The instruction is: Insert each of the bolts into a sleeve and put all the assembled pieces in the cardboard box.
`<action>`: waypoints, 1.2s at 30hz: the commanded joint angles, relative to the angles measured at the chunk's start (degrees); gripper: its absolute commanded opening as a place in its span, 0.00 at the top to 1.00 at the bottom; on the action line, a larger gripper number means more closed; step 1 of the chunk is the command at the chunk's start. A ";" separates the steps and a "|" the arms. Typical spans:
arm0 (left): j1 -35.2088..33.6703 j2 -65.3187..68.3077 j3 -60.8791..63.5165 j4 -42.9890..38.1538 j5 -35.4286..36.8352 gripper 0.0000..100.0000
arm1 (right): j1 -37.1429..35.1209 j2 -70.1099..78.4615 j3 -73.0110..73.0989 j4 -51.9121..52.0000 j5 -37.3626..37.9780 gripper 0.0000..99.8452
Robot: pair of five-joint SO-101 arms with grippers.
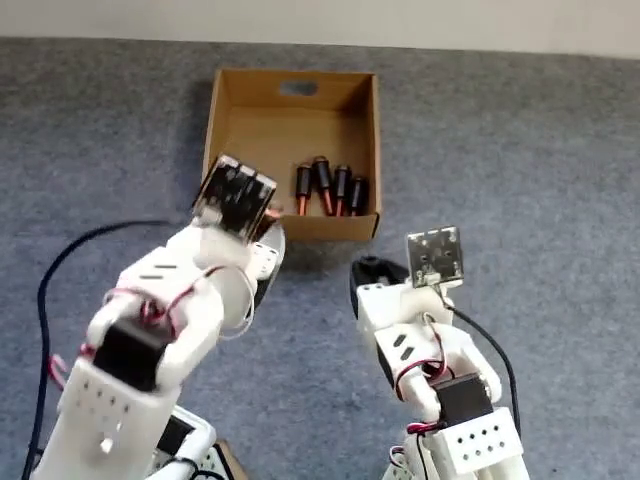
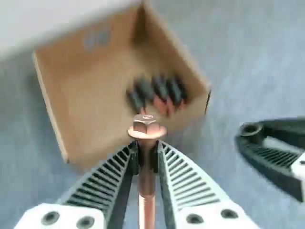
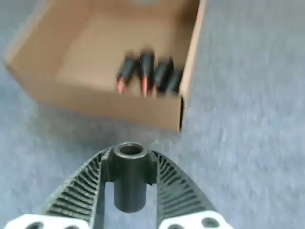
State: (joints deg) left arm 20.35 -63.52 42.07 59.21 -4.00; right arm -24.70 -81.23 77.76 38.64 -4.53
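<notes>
My left gripper (image 2: 147, 149) is shut on a copper bolt (image 2: 147, 130), held upright with its hex head just in front of the cardboard box (image 2: 90, 105). My right gripper (image 3: 129, 160) is shut on a black sleeve (image 3: 129, 177) whose open end faces up, a short way from the box's (image 3: 95, 52) near wall. Several assembled pieces (image 1: 330, 188), black sleeves with copper tips, lie side by side in the box's (image 1: 262, 140) front right corner. In the high view the right gripper (image 1: 368, 270) sits right of the left arm, near the box's front edge.
Grey carpet (image 1: 520, 150) surrounds the box on all sides. A black cable (image 1: 60, 265) loops over the carpet left of the left arm. The right gripper (image 2: 274, 152) shows off to the side in the left wrist view.
</notes>
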 commanded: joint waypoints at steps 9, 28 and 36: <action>2.59 -15.25 12.26 -31.56 0.35 0.99 | -0.66 -0.84 -1.54 -18.95 -1.05 0.99; 16.22 -15.34 13.58 -40.53 0.00 0.99 | -0.84 -23.25 11.38 -22.46 -0.62 0.99; 16.40 -8.13 13.41 -45.71 0.00 0.99 | -0.84 -23.60 14.11 -22.46 3.87 0.99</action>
State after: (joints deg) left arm 36.18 -74.33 56.22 18.51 -4.00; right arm -25.05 -103.91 92.09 17.54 -1.89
